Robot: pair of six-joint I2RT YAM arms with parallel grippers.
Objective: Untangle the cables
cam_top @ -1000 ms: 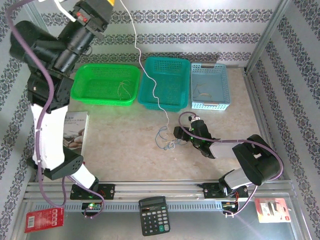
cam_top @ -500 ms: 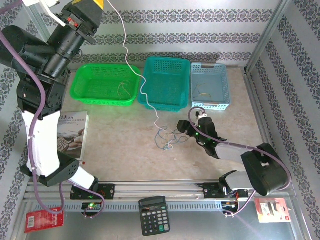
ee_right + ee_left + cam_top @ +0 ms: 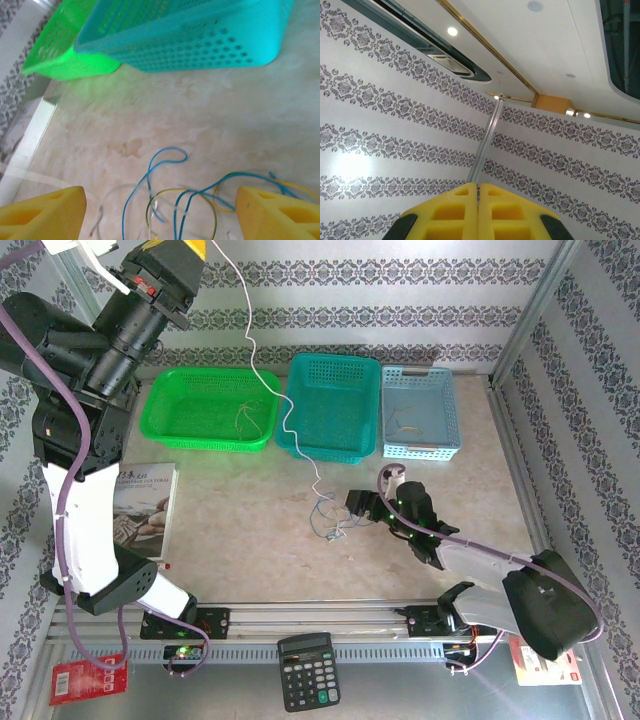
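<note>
Your left gripper (image 3: 477,200) is pinching a white cable (image 3: 247,330) near the wallpaper (image 3: 395,110); your right gripper (image 3: 160,202) is hanging apart over cables (image 3: 328,518) on the tabletop (image 3: 230,510).

No text can be made out with any certainty. The booklet (image 3: 145,502) lying by the left arm's base has a line of dark print across the top of its cover, above a photograph, but the letters are too small to read. The calculator (image 3: 306,670) at the near edge has marked keys, and their figures blur together. The red card (image 3: 90,679) at the near left corner shows a row of small white marks. The red packet (image 3: 545,670) at the near right has a pale panel. Both are illegible.
</note>
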